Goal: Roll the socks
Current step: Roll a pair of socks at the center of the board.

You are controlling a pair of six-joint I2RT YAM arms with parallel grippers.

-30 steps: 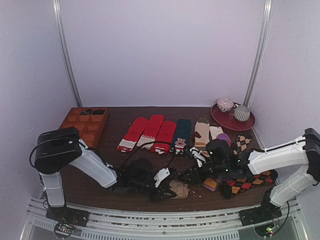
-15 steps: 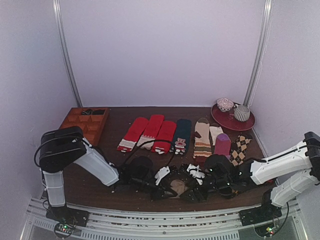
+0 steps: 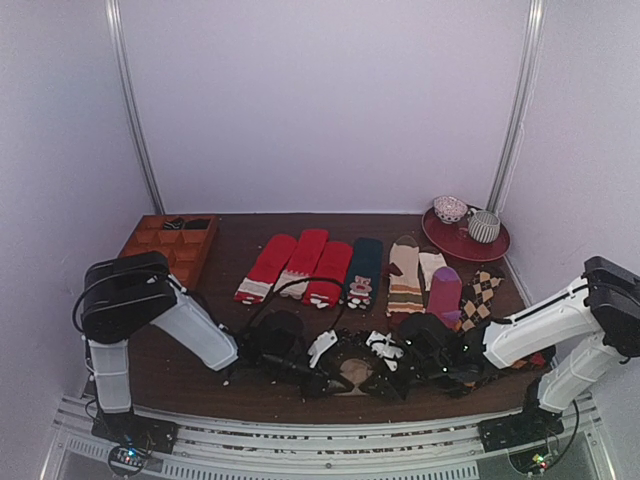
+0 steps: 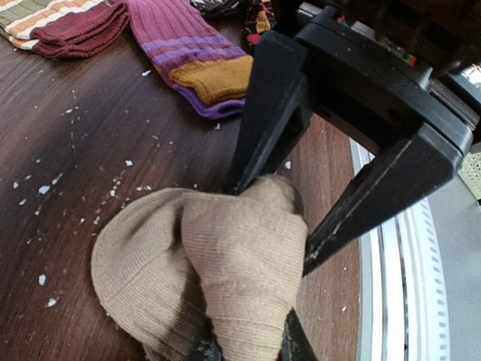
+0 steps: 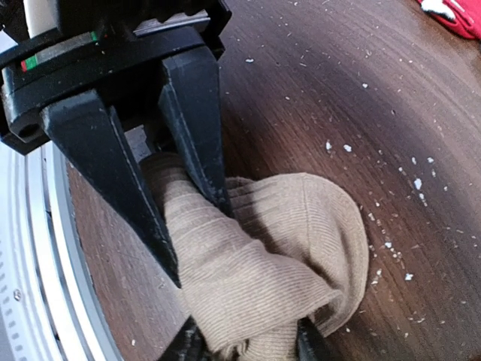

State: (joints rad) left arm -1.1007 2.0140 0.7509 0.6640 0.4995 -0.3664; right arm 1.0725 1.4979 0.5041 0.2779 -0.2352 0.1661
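Two tools meet on one bundle. The tan socks (image 3: 352, 372), folded into a loose lump, lie on the dark bench (image 3: 230, 232) in front of the red socks (image 3: 300, 262), much nearer to the bench's front edge than they are. The left tool (image 3: 335, 379) reaches the lump from the left of the red socks. In the right wrist view we see its two black fingers (image 5: 194, 135) standing apart with a thick fold of knit pinched between them, so it is clamped on the tan socks. The right tool (image 3: 371, 379) comes from the right of the red socks, and in the left wrist view its fingers (image 4: 264, 120) also squeeze a bulge of the same lump. Farther right of the red socks lies a purple sock (image 4: 197, 62) with an orange toe. White crumbs (image 4: 113, 184) are scattered on the bench.
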